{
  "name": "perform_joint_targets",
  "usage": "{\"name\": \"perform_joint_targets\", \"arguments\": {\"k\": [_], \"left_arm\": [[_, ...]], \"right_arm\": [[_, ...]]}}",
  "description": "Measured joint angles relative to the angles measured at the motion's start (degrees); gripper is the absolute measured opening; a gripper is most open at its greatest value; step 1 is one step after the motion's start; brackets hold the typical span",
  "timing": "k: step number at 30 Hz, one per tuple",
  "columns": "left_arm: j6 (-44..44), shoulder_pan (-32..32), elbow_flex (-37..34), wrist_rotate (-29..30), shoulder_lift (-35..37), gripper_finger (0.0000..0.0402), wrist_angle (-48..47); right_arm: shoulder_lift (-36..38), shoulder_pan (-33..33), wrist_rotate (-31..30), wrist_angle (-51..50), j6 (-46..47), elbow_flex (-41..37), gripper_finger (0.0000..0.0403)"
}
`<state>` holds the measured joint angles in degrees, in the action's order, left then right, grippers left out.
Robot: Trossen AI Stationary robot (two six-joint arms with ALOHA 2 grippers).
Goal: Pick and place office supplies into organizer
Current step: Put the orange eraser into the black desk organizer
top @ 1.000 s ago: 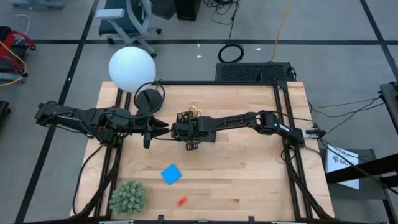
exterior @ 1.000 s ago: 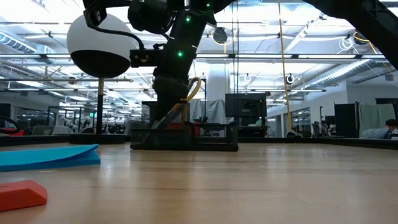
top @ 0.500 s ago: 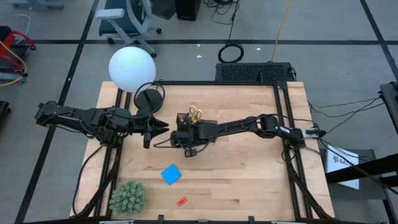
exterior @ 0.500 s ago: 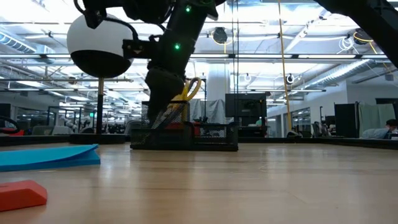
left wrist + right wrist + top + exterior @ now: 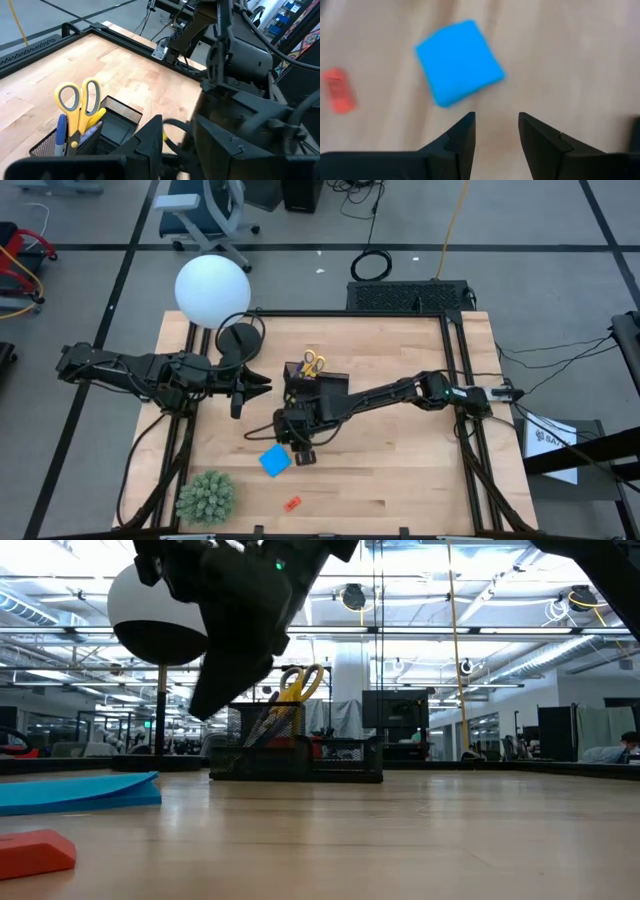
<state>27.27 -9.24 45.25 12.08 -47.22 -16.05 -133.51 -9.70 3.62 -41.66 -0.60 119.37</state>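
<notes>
The right gripper (image 5: 303, 456) is seen from above between the organizer (image 5: 318, 383) and the blue note pad (image 5: 274, 461), just beside the pad's edge. Its own wrist view supplies what the overhead picture does not: the two fingers (image 5: 461, 134) are parted with bare wood between them, nothing is held, and the pad (image 5: 458, 61) lies just ahead with the small red piece (image 5: 339, 90) off to one side. From above, the red piece (image 5: 292, 503) is found nearer the table's front edge, beyond the pad.

The left gripper (image 5: 262, 384) is held beside the organizer. Its jaws are partly open. Its wrist view shows the organizer's contents: yellow-handled scissors (image 5: 78, 105) and a bluish pen (image 5: 61, 134) standing upright in the taller mesh section (image 5: 52, 141), with the lower tray (image 5: 121, 116) alongside. From table height, the scissor handles (image 5: 298, 682) are seen rising above the organizer (image 5: 320, 755).
</notes>
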Motion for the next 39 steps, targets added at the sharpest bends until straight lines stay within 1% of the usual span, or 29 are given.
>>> {"name": "perform_joint_targets", "arguments": {"k": [3,7,13,18,22,31,37,39], "left_arm": [[0.0,0.0,0.0,0.0,0.0,0.0115,0.0],[0.0,0.0,0.0,0.0,0.0,0.0115,0.0],[0.0,0.0,0.0,0.0,0.0,0.0115,0.0],[0.0,0.0,0.0,0.0,0.0,0.0115,0.0],[0.0,0.0,0.0,0.0,0.0,0.0115,0.0],[0.0,0.0,0.0,0.0,0.0,0.0115,0.0],[0.0,0.0,0.0,0.0,0.0,0.0115,0.0],[0.0,0.0,0.0,0.0,0.0,0.0115,-0.1]], "right_arm": [[0.0,-1.3,3.8,1.6,0.2,0.0,0.0141],[0.0,-3.6,5.6,3.7,-0.1,0.0,0.0141],[0.0,-6.9,5.5,7.2,-1.4,0.0,0.0141],[0.0,-9.4,5.5,9.6,2.4,0.0,0.0141],[0.0,-10.9,5.5,11.1,2.7,0.0,0.0141],[-0.6,-12.6,5.7,14.5,1.6,0.0,0.0141],[-2.8,-13.5,5.9,18.9,-0.6,0.0,0.0141],[-3.7,-13.7,7.6,19.9,-0.6,0.0,0.0141]]}}
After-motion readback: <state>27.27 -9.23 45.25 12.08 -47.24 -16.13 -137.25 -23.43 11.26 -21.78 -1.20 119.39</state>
